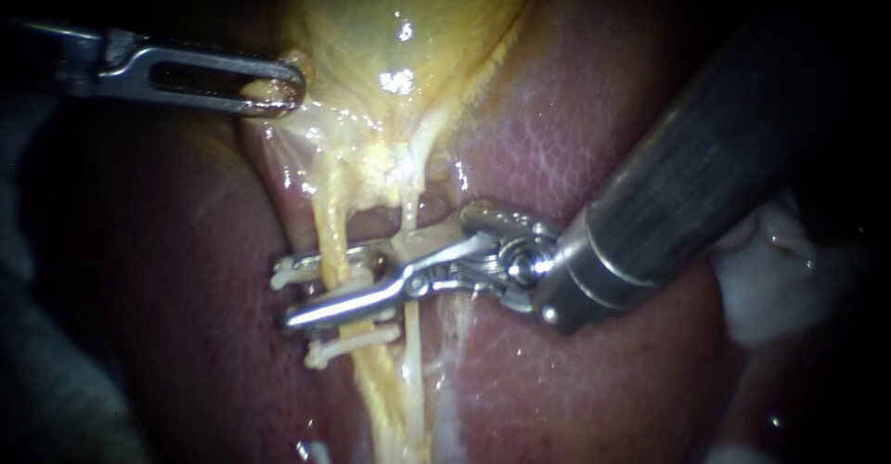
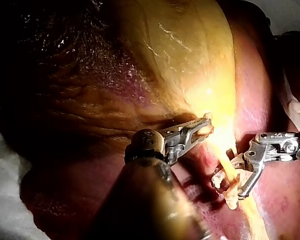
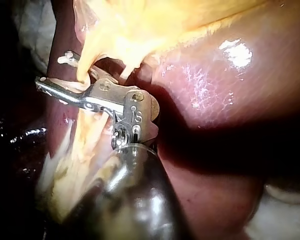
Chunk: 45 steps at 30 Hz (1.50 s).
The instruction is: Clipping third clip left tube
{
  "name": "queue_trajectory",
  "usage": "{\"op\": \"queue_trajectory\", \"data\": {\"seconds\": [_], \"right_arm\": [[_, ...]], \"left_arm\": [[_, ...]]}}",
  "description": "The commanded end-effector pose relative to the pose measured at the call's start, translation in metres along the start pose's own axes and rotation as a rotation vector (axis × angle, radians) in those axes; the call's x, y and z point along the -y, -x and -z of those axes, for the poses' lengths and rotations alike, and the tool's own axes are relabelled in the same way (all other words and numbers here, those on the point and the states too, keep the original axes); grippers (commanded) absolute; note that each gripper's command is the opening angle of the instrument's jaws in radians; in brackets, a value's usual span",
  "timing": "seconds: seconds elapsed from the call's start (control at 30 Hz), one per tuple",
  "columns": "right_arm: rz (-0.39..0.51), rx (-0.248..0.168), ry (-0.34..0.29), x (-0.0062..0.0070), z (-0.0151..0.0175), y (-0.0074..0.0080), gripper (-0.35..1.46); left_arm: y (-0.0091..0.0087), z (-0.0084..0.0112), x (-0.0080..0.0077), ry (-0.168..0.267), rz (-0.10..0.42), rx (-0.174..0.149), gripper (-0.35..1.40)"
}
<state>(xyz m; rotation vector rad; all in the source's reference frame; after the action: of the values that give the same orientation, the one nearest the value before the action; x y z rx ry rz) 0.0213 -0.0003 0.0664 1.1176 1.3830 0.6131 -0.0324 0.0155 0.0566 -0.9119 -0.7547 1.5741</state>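
Two tubes run down from the yellow gallbladder (image 1: 390,28): the thicker left tube (image 1: 329,213) and a thin pale right tube (image 1: 409,206). My right instrument (image 1: 290,293) reaches across both tubes. Its jaws are open, with the left tube between them. A white clip (image 1: 355,338) sits across the left tube just below the lower jaw. Another white clip end (image 1: 280,277) shows at the upper jaw's tip. My left instrument (image 1: 278,88) is shut on the gallbladder's edge and holds it up to the left. The left wrist view shows that grip (image 2: 200,131); the right wrist view shows the open jaws (image 3: 54,72).
Dark red liver (image 1: 594,111) lies around and behind the tubes. White gauze (image 1: 770,278) sits at the right, partly behind the right instrument's shaft (image 1: 705,158). The shaft covers the upper right of the field.
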Motion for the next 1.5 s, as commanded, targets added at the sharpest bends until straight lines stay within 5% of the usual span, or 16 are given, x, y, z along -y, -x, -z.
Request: {"op": "queue_trajectory", "data": {"seconds": [0.03,0.7,1.3,1.5], "right_arm": [[0.005,-0.004,-0.003,0.0003,0.0001,-0.0004,0.49],[0.022,-0.072,-0.045,0.0048,0.0012,-0.0047,0.41],[0.019,-0.074,-0.044,0.0054,0.0020,-0.0048,-0.35],[-0.016,-0.076,-0.044,0.0055,0.0023,-0.0046,-0.35]], "left_arm": [[0.0000,0.0000,0.0000,-0.001,0.000,0.000,-0.35],[0.0000,0.0000,0.0001,-0.001,0.000,0.000,-0.35],[0.0000,0.0000,0.0001,0.000,0.000,0.000,-0.35],[0.0000,0.0000,0.0001,0.000,0.000,0.000,-0.35]]}}
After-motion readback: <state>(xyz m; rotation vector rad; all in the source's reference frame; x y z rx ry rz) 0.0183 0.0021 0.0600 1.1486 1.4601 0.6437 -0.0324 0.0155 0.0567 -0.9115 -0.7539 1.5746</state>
